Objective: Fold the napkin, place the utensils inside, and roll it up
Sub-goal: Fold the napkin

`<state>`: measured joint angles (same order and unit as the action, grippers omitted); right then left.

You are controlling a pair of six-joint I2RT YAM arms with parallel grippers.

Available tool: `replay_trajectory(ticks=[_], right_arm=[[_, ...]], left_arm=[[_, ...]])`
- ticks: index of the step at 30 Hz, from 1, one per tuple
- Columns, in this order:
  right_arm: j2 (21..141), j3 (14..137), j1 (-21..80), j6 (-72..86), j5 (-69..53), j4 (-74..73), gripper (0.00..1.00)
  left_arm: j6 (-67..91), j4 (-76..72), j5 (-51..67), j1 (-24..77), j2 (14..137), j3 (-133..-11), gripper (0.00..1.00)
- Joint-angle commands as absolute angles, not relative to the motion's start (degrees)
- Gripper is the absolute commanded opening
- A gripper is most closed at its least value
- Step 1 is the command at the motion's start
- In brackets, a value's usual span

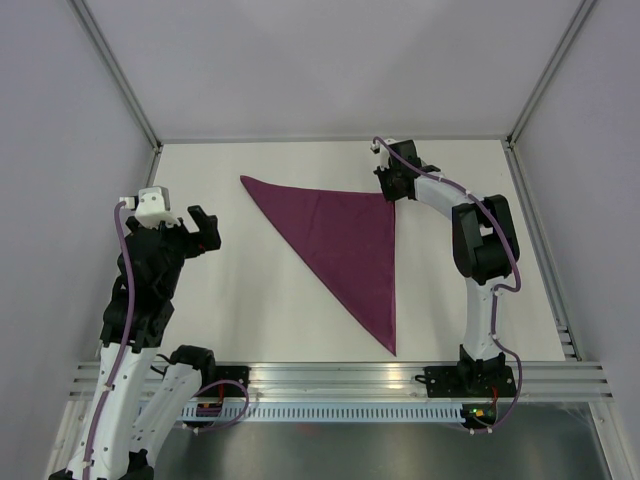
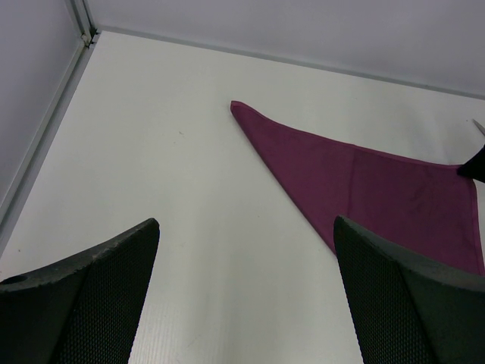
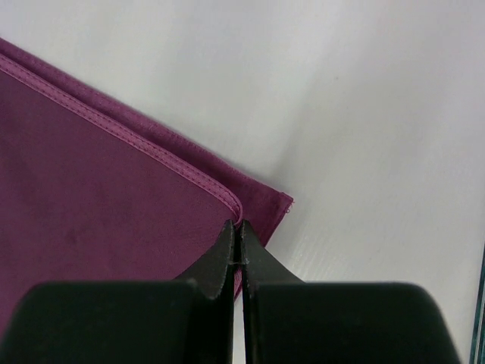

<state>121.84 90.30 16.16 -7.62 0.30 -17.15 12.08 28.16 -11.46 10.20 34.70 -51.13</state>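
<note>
Progress check: fold made, utensils and roll outstanding

Found the napkin point(image 1: 345, 240) lying flat on the white table point(image 1: 250, 320), toward the far side and right of centre. Found it doubled corner to corner into a triangle, with the long edge running from far left to near right. Confirmed two layers in the right wrist view, with the upper hem set slightly back from the lower hem at the far right corner. Judged the fold step done, or done save for a last alignment of that corner.

Located no utensils in any of the three views; could not give a location for them. Judged placement of the utensils and rolling as both outstanding, so roughly one of three steps complete.

Noted the right gripper point(image 1: 388, 190) fully closed, with tips resting at the far right corner of the napkin, right at the edge of the upper layer. Could not confirm or exclude a pinch on the cloth between the fingers.

Noted the left gripper point(image 1: 200, 232) spread wide and holding nothing, raised above the table well to the left of the napkin and facing its pointed far left corner.

Searched for containers: saw no tray, holder, cup or box in any view, hence no contents to report. Recorded nothing lying on top of the folded napkin, and no bulge between its layers.
</note>
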Motion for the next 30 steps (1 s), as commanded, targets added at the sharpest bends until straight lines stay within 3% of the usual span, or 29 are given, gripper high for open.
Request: replay_trajectory(ticks=[1,28,30], right_arm=[[122.52,92.90,15.82,-8.17,2.02,-16.17,0.01],[124.10,93.69,15.91,-9.31,4.13,-16.08,0.01],[123.84,93.69,15.82,-9.49,4.83,-15.91,0.08]], left_arm=[[10.55,26.28,-10.55,9.93,34.80,-50.80,1.00],[10.02,26.46,-9.58,9.93,34.81,-50.80,1.00],[9.93,26.37,-9.32,10.02,34.72,-50.71,1.00]])
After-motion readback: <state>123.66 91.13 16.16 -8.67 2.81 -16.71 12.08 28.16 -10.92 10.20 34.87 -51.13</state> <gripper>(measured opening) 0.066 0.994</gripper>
